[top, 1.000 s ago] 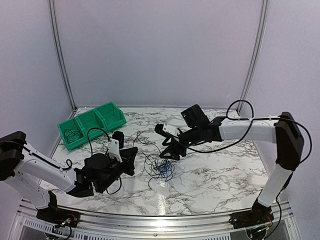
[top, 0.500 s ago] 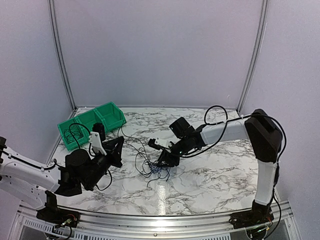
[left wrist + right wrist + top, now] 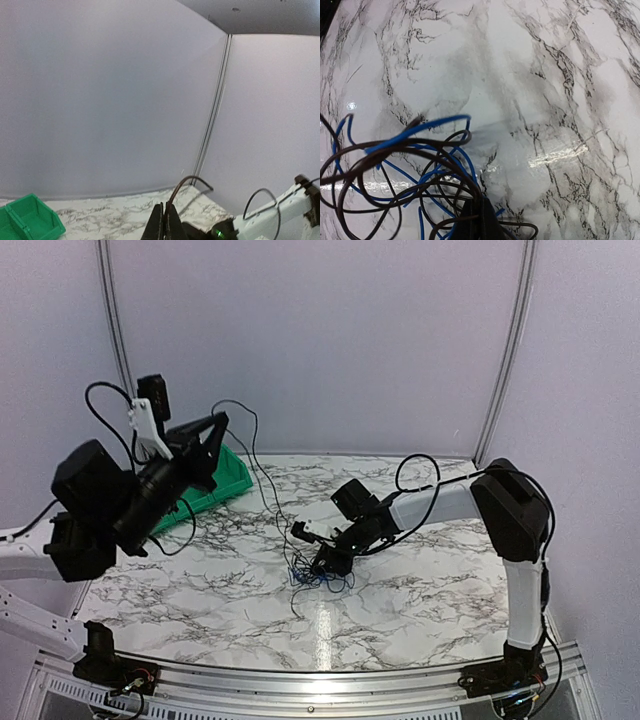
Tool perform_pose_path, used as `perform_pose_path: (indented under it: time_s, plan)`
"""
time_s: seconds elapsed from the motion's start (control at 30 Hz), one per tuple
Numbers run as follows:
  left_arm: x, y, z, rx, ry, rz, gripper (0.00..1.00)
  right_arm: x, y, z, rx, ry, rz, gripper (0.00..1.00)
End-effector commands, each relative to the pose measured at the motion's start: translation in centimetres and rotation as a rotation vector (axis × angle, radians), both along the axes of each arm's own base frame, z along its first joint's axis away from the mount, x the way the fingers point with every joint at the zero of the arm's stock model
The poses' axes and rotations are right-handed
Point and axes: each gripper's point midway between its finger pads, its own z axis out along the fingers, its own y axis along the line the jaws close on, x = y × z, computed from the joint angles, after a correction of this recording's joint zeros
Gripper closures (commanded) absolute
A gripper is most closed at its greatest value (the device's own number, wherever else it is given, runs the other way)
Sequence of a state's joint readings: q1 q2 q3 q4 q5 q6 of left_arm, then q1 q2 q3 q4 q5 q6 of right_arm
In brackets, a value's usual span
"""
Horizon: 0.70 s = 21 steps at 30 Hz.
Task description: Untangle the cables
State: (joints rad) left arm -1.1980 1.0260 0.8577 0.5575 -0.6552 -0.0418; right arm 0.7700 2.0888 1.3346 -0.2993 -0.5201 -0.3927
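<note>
The cables lie as a small knot (image 3: 318, 578) of thin black and blue wires on the marble table. My right gripper (image 3: 324, 563) is down on it. In the right wrist view its fingers (image 3: 480, 212) are shut on black wires at the knot's (image 3: 410, 165) edge. My left gripper (image 3: 217, 419) is raised high at the left, shut on one black strand (image 3: 264, 488) that runs loosely down to the knot. The left wrist view shows that strand (image 3: 189, 181) arching out from between the closed fingertips (image 3: 167, 210).
A green bin (image 3: 222, 483) stands at the back left of the table, partly behind the raised left arm; it also shows in the left wrist view (image 3: 31, 223). White walls enclose the table. The right arm's own thick black cable (image 3: 415, 468) loops above its forearm.
The left arm has risen high at the left, drawing the black strand up. The right gripper has moved onto the knot and shut.
</note>
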Motion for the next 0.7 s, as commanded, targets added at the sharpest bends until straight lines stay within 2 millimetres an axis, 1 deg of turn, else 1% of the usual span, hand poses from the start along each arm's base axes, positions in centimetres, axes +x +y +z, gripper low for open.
perform_pose_path:
  time_s: [0.0,0.03,0.1,0.2,0.27,0.33,0.37,0.47,0.5,0.57,0.67]
  plan:
    - [-1.9,1.5,8.7,0.056,-0.133,-0.025,1.0,-0.1,-0.8,-2.5,-0.08,0.054,-0.038,1.0]
    - [-2.2,1.6,10.4,0.056,-0.148,-0.033,1.0,-0.1,-0.8,-2.4,-0.08,0.054,-0.039,0.99]
    - [-2.6,1.5,12.6,0.071,-0.168,-0.051,1.0,0.1,-0.9,-2.3,-0.084,0.05,-0.046,0.99]
    - [-3.2,1.9,15.2,0.066,-0.21,-0.055,1.0,0.6,-1.1,-2.0,-0.086,0.04,-0.06,0.97]
    - [-3.4,2.0,16.0,0.065,-0.216,-0.052,1.0,0.8,-1.2,-1.8,-0.083,0.041,-0.066,0.94]
    - [-3.3,2.0,16.5,0.083,-0.218,-0.044,1.0,1.0,-1.4,-1.6,-0.079,0.042,-0.071,0.93]
    - [-3.4,2.3,17.1,0.082,-0.226,-0.038,1.0,1.1,-1.5,-1.6,-0.08,0.04,-0.073,0.93]
    - [-3.6,3.9,19.7,0.05,-0.248,-0.002,1.0,1.1,-1.6,-1.7,-0.085,0.04,-0.079,0.93]
    - [-3.6,4.5,20.6,0.045,-0.25,0.013,1.0,1.1,-1.6,-1.8,-0.084,0.044,-0.078,0.93]
    - [-3.3,5.1,21.8,0.063,-0.243,0.051,1.0,0.9,-1.5,-1.7,-0.081,0.053,-0.074,0.93]
    - [-2.2,5.6,21.6,0.117,-0.205,0.139,1.0,0.9,-1.3,-0.9,-0.075,0.053,-0.067,0.9]
